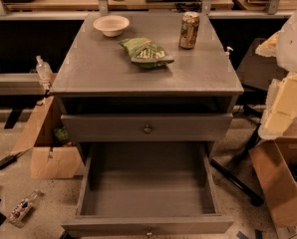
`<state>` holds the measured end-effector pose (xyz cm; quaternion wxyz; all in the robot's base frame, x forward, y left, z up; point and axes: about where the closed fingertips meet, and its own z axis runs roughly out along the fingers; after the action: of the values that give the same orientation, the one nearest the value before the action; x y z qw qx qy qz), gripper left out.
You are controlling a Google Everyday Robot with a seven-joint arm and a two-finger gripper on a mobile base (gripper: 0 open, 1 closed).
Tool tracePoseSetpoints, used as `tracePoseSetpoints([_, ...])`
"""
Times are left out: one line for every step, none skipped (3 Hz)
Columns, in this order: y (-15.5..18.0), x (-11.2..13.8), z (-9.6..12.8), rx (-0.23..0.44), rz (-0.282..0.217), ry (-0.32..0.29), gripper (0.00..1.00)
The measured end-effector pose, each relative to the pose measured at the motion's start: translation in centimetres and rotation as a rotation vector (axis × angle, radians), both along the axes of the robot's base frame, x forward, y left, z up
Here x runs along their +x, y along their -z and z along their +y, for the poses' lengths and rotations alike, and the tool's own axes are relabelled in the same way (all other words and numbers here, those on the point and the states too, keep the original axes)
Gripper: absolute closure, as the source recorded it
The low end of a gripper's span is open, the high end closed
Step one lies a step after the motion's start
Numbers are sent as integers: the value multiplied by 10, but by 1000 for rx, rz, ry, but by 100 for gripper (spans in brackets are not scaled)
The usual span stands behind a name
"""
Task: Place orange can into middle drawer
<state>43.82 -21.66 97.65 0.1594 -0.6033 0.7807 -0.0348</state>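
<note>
The orange can (pixel 189 30) stands upright at the back right of the grey cabinet top (pixel 103 68). The middle drawer (pixel 147 193) is pulled far out below it, and its boxy interior holds nothing. Its small knob (pixel 148 231) shows at the bottom edge. My gripper (pixel 280 111) is at the right edge of the view, beside the cabinet's right side. It is higher than the can, well to the right of it, and touches nothing.
A cream bowl (pixel 111 25) and a green snack bag (pixel 146 52) lie on the cabinet top left of the can. The shallower upper drawer (pixel 147 128) is shut. Cardboard boxes stand at left (pixel 49 148) and right (pixel 283 183). A black chair base (pixel 238 178) is on the right floor.
</note>
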Motion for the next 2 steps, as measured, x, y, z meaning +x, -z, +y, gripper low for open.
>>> tracePoseSetpoints([0, 0, 0, 0, 0, 0, 0])
tracePoseSetpoints([1, 16, -2, 68, -41, 8, 0])
